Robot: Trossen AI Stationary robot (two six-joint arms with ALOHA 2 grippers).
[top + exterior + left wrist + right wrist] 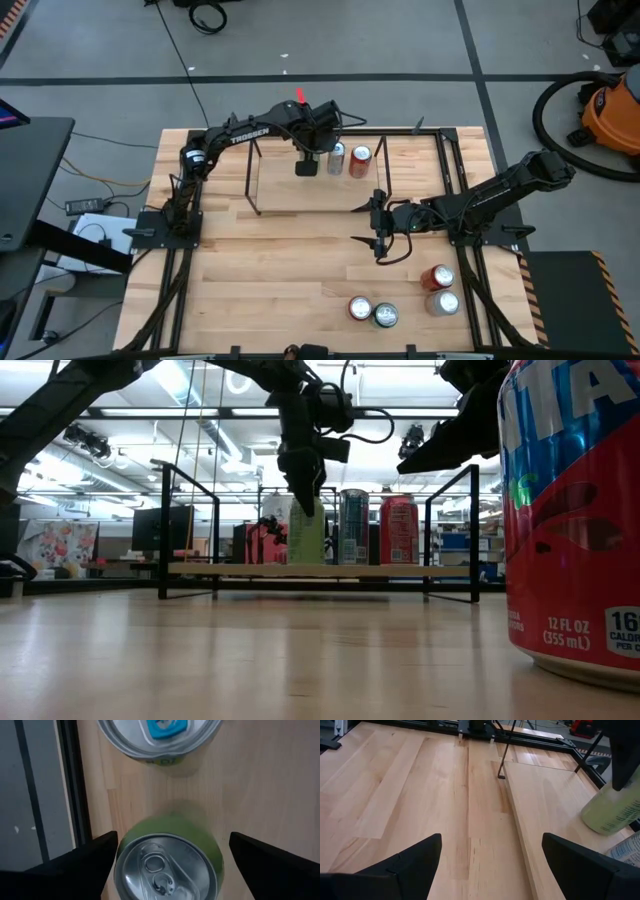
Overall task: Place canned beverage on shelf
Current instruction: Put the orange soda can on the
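The shelf (285,195), a low black-rod rack with a light wood deck, stands at the table's far middle. On its deck stand a green can (165,865), a can with a blue tab (160,740) and a red can (360,160). My left gripper (172,842) hangs open just above the green can and points down. Its fingers stand on either side of the can's top, with small gaps. The green can rests upright on its base (305,558). My right gripper (378,225) waits open over the table's right middle, with nothing between its fingers.
Several cans stand near the table's front right: a red one (437,277), a silver one (443,302) and two more (372,312). One red can (575,510) fills the low view's right side. A black frame (455,170) edges the table.
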